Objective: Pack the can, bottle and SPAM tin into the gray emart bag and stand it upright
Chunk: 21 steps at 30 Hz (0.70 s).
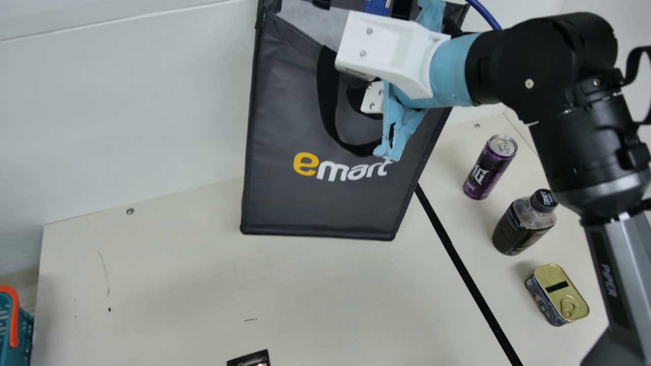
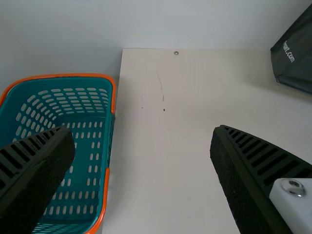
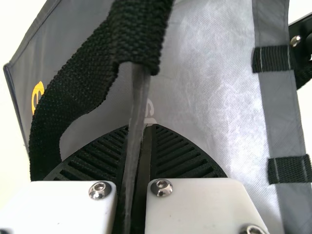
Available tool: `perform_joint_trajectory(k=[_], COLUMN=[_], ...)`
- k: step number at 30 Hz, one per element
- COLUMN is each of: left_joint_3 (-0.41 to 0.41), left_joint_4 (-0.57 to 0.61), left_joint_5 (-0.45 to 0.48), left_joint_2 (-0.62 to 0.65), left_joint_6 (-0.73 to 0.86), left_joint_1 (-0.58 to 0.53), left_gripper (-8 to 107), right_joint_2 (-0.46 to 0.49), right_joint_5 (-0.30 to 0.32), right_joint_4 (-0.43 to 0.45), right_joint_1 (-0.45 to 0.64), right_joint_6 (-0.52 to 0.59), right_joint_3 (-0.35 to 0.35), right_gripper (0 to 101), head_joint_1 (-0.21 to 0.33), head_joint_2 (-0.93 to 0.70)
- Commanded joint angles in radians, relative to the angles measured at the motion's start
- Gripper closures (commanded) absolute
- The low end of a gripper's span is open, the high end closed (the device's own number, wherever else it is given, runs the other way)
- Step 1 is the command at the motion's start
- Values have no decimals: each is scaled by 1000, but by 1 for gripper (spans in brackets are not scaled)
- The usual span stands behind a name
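Cream table (image 1: pixel 325 290) holds one can (image 1: pixel 487 170), one bottle (image 1: pixel 521 227), one tin (image 1: pixel 558 294).

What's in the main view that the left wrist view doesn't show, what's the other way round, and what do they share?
Main view only: the slim purple metal can, the dark plastic bottle with a black cap, the gold-topped rectangular tin, the black line on the table, and the black right arm at the bag.

Left wrist view only: the black ribbed fingers of the left gripper, apart, and the basket's slotted inside.

Both: part of the gray emart bag, part of the orange-trimmed teal plastic basket, and the cream table.
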<state>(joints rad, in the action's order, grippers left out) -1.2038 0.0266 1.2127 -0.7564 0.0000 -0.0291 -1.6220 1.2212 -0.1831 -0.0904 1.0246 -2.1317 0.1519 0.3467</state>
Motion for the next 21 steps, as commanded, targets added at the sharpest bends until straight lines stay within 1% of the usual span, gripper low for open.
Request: perform_joint_trajectory(k=[1,9,21], left_joint_3=[0,0,0], left_joint_4=[0,0,0], left_joint_5=[0,0,0], left_joint_2=[0,0,0], left_joint_6=[0,0,0], left_joint_1=[0,0,0], left_gripper=[9,9,9], right_joint_2=[23,108,223], right_joint_5=[-1,-1,-1], right_joint_4=[32,130,262], right_joint_1=[-23,-120,-292], right_joint_6=[-7,-52,-132], right_joint_3=[15,77,177], right_gripper=[101,101,101], head_joint_1=[23,23,23], head_joint_2=[2,2,2])
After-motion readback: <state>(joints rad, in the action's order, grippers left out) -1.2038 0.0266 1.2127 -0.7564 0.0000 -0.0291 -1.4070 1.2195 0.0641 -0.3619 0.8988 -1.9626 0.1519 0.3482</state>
